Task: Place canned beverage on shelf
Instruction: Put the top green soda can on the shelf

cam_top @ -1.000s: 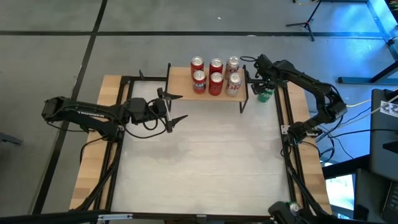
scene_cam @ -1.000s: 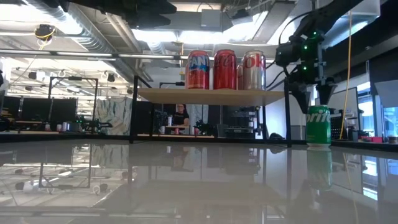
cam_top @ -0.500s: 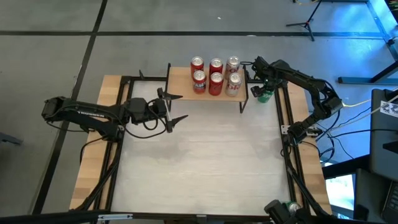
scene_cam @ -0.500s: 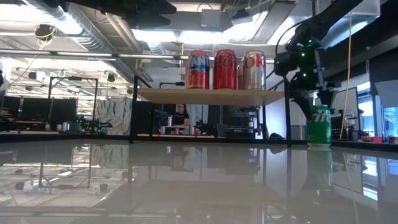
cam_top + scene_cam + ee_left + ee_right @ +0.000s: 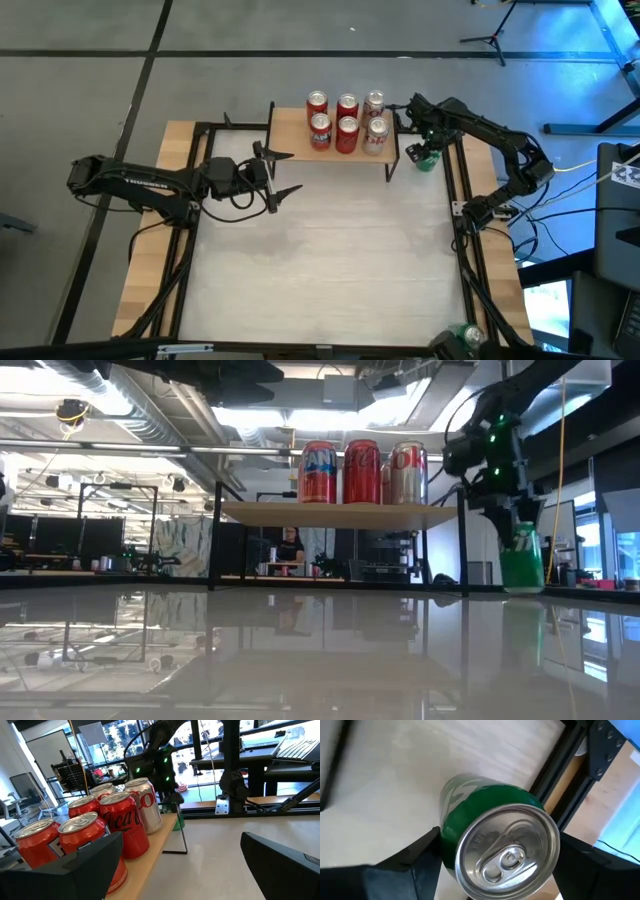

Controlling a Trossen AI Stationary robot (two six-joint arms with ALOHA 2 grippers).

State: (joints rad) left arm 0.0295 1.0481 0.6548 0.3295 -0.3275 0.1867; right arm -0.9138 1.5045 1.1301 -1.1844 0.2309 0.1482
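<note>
Green can [image 5: 427,157] on the tabletop [image 5: 330,250], just beside the right end of the shelf [image 5: 288,130] and lower than its light-wood top. Long axis near vertical, lid up, possibly leaning a little in the low view, where it shows blurred.

Right pincer [image 5: 424,150] directly above the can, reaching down over it. Fingers [image 5: 420,855] one on each side of the can's body in the right wrist view, lid showing between them. Appears to be pinching the can, with both fingers against its sides.

Left pincer [image 5: 296,171] well apart from the can, beyond the shelf's opposite end, hanging over the tabletop near the shelf's left front corner. Fingers spread wide, holding nothing. Points towards the shelf.

Six cans [image 5: 346,120] already on the shelf, in two rows of three, filling its middle and right. Bare wood only at the left end, the side farthest from the green can.

Key relation for the coming move: can straight below the right pincer, axis upright, so likely a plain lift. Clearly the right arm's job, being the nearer by far. Probably needs raising above the wooden top, then carrying leftwards past or over the standing cans to the bare end. Risk of clipping the nearest silver can [image 5: 377,133] or the shelf's edge if carried too low.
</note>
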